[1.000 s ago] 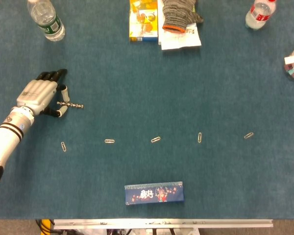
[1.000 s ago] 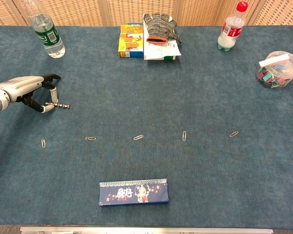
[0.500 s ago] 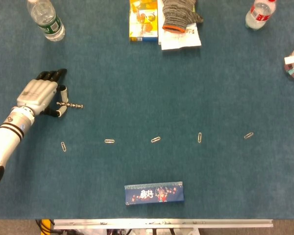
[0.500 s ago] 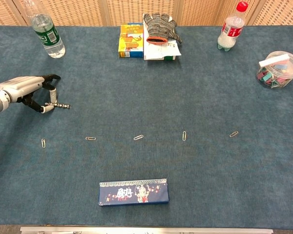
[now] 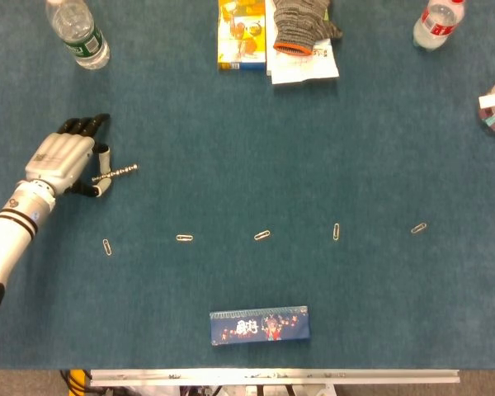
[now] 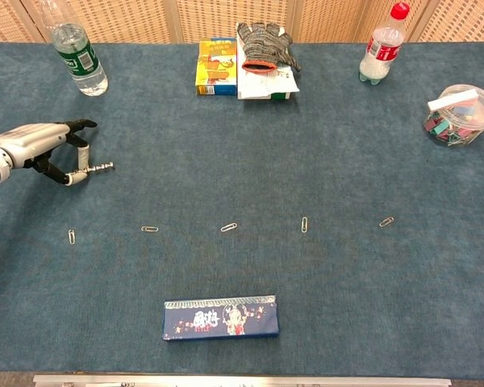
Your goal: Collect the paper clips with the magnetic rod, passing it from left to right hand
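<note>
The magnetic rod (image 5: 120, 172) (image 6: 98, 168) is a thin metal stick at the table's left side. My left hand (image 5: 66, 161) (image 6: 40, 145) pinches its near end between thumb and a finger, and the free end points right, tilted slightly up. Several paper clips lie in a row across the blue cloth, from the leftmost clip (image 5: 107, 247) (image 6: 72, 236) just below the hand to the rightmost clip (image 5: 418, 228) (image 6: 385, 221). The clip nearest the rod's tip (image 5: 184, 238) (image 6: 149, 229) lies below and to its right. My right hand shows in neither view.
A blue pencil box (image 5: 259, 324) lies near the front edge. At the back stand a green-labelled bottle (image 5: 78, 33), a yellow box (image 5: 239, 33) with a grey glove (image 5: 305, 23) beside it, and a red-capped bottle (image 5: 437, 23). A clear tub (image 6: 461, 114) sits far right.
The rod's free end has swung up and away from the front edge. The clips have not moved.
</note>
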Robot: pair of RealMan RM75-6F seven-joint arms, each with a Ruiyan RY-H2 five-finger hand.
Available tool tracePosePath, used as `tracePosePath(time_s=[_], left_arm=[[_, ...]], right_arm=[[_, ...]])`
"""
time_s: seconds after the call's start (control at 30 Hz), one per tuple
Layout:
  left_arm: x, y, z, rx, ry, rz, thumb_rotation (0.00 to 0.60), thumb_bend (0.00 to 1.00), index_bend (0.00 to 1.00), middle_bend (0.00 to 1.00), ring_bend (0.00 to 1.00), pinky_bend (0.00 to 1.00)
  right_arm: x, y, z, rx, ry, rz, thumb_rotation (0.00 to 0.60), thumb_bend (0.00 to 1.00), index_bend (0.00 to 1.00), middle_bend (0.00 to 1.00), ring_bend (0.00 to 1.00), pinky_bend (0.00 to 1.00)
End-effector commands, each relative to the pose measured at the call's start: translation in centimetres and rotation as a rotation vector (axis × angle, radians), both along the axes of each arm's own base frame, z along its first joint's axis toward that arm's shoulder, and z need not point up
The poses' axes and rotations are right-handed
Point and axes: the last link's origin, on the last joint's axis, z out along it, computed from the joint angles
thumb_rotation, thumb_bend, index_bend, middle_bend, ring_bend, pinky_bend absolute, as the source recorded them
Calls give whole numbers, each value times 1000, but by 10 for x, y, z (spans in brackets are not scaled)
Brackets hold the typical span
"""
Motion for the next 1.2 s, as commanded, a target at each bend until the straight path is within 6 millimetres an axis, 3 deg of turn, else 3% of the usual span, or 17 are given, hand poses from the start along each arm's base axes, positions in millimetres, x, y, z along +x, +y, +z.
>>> tracePosePath(time_s=[0.03,0.4,0.63,1.2], left_arm=[[1,-4,7,10,-3,-10,600,357,571,0,0,0],[4,-27,29,24,6,-43,600,356,575,0,0,0],[2,-51,44,12,29,-63,600,357,589,0,0,0],[-16,-104,53,-39,44,-30,600,357,603,0,0,0]], right_arm=[[1,0,0,-1,0,4,600,24,577,414,321,274],[2,3,2,-8,-6,8,600,24,577,414,321,274],[1,6,4,-13,-11,5,600,24,577,414,321,274],[2,9,5,-12,-11,3,600,23,577,414,321,274]])
